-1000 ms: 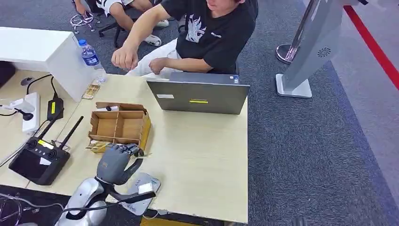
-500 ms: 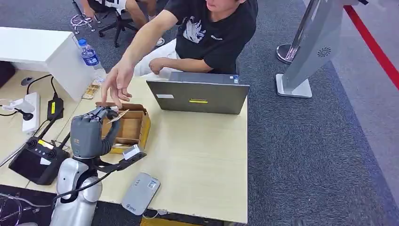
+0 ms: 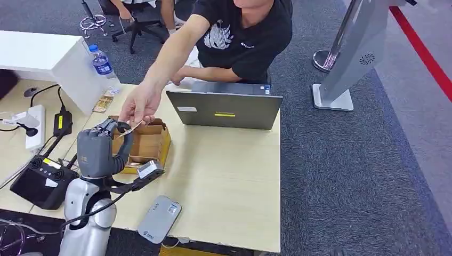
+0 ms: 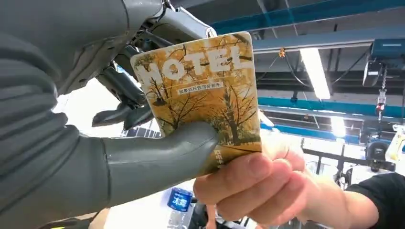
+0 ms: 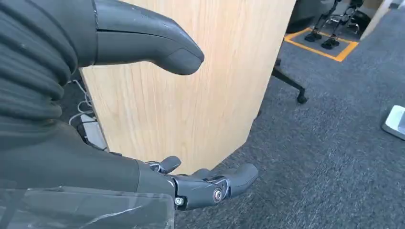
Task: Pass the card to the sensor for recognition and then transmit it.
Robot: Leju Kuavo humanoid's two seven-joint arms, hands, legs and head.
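Two hands now on card (image 4: 205,100): left hand (image 3: 98,149) pinches it above box (image 3: 152,146); person's hand (image 3: 139,106), apart half a second ago, grips it. Handover underway. Right hand (image 5: 157,138) empty, fingers apart.

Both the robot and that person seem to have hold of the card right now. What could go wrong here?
The left hand still pinches the card while the person's hand grips its lower edge. If the robot holds on, the card may bend or be tugged. If it lets go early, the card could drop toward the cardboard box below.
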